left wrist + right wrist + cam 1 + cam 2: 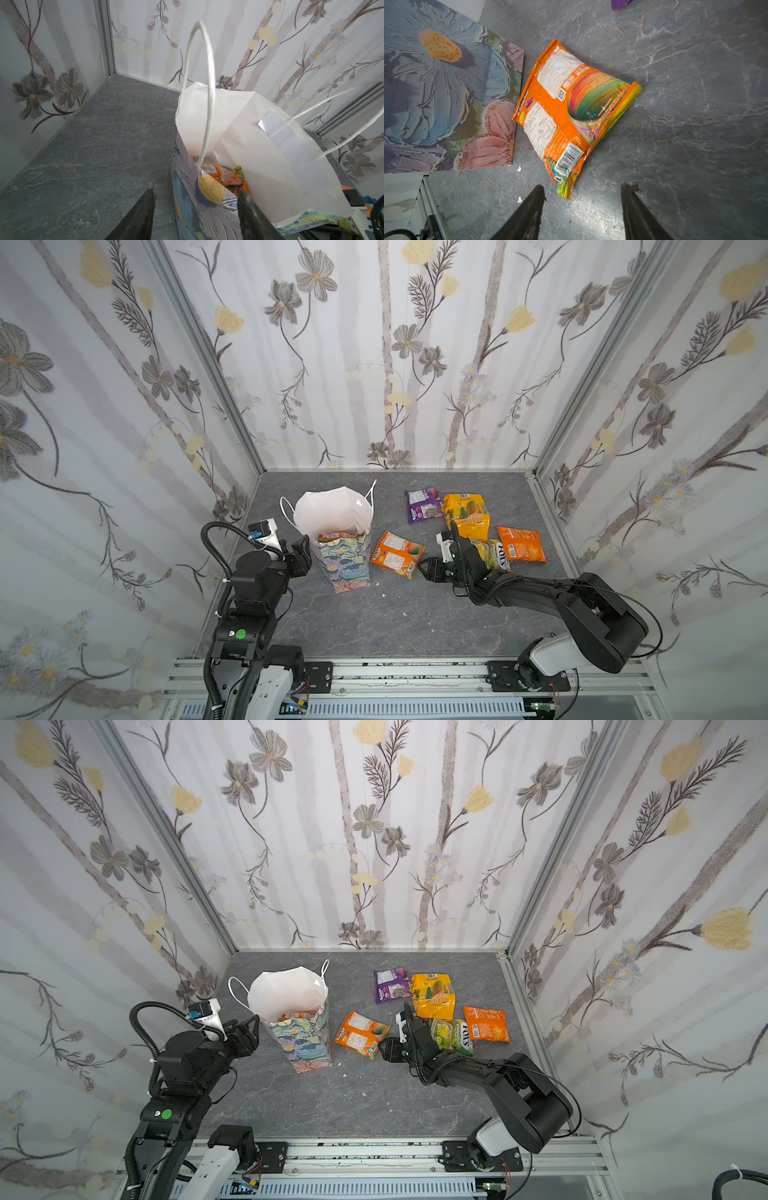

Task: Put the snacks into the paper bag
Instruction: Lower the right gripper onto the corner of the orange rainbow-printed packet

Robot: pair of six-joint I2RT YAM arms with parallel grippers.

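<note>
Right pincer point(428, 570): released, jaws apart with nothing between them, low over the table point(374, 626). The nearest orange packet point(571, 112) lies flat with its label side up, just ahead of the tips and clear of them. In both top views it sits at ten o'clock from that pincer.

The paper bag point(347, 564) stands upright at nine o'clock of that packet, just beside it. Whether they touch cannot be told. Its mouth is open, and another packet point(225, 176) lies inside.

Left pincer point(197, 190): released, jaws apart at the bag's left side near its top, one finger over the table and one at the bag's outer wall.

Between twelve and three o'clock of the right pincer lie:
- a purple packet point(424, 506)
- yellow packets point(464, 512)
- a green-yellow packet point(496, 555)
- a second orange packet point(521, 544)

Bare table runs from the nearest packet toward six o'clock, up to the front rail point(415, 672).
</note>
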